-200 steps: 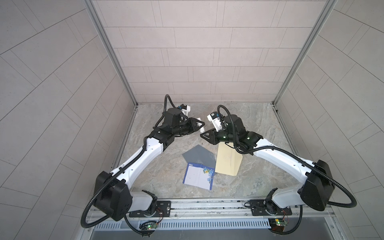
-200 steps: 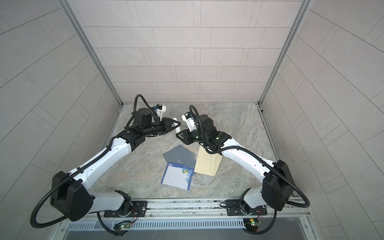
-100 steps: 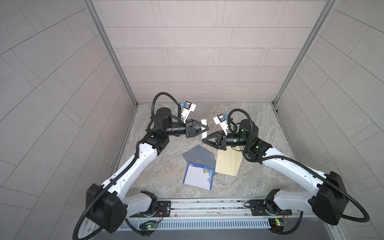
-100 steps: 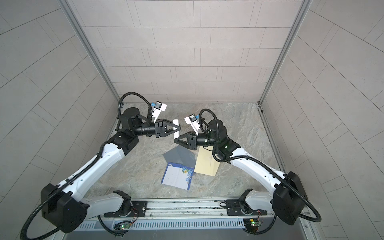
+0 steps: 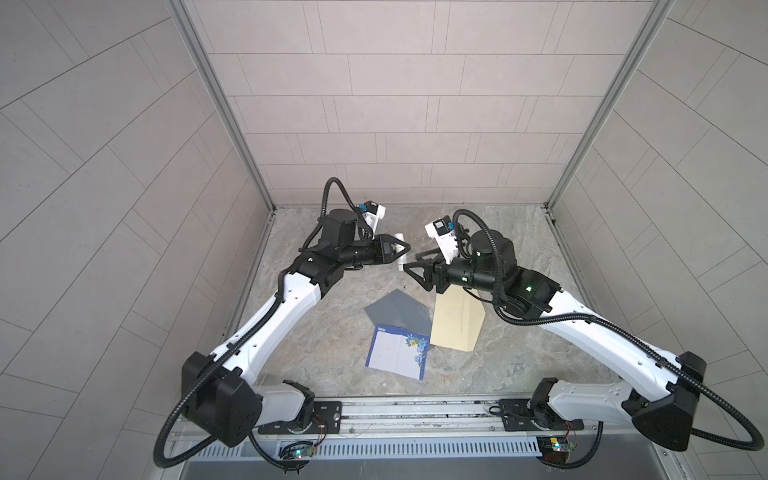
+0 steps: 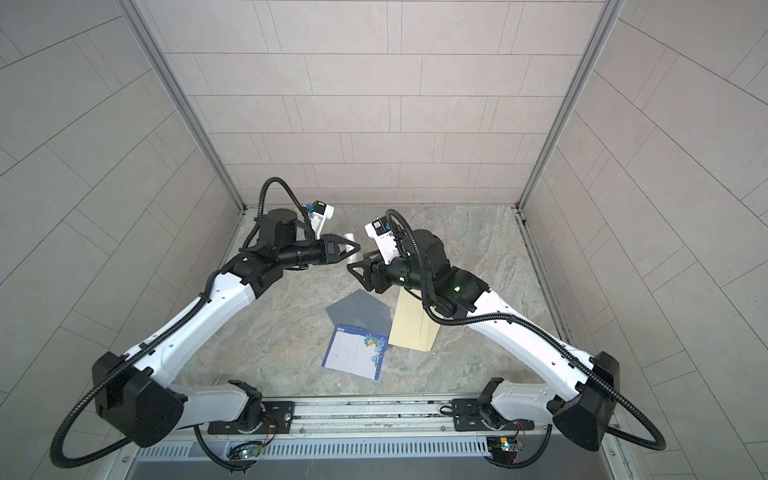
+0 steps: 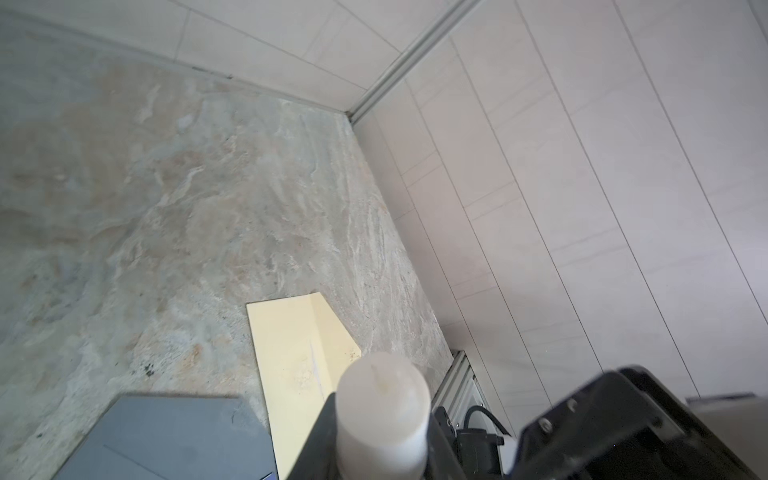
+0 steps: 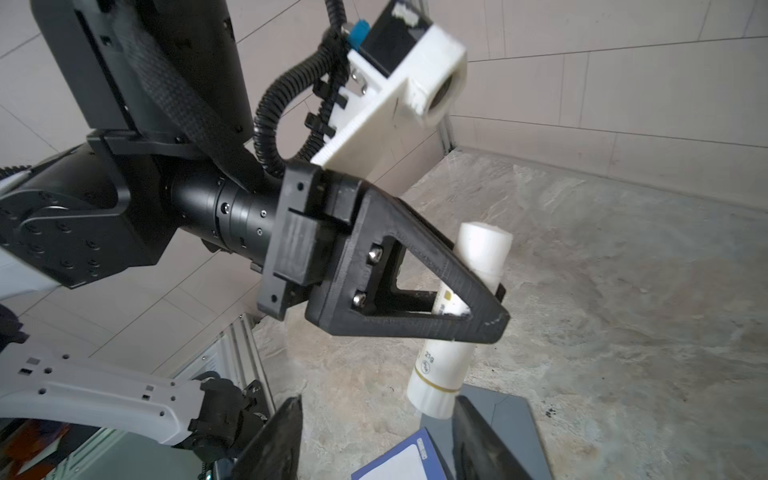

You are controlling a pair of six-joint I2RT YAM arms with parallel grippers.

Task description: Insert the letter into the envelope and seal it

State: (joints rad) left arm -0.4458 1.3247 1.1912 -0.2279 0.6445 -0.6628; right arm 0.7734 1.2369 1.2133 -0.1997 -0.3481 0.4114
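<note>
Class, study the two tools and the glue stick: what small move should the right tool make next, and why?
Probably move the right tool forward onto the glue stick and close on it: its jaws stand open at the stick's lower end, and the left tool alone clamps it.

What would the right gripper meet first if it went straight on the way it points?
Most likely the white cylindrical glue stick clamped in the left gripper. One end of it sits just ahead, between the fingers of the open right gripper. The exact gap is unclear.

White letter (image 5: pixel 397 353) edged blue with flowers, grey envelope (image 5: pixel 397 311), cream envelope (image 5: pixel 455 326), white glue stick (image 8: pixel 440 374).
</note>
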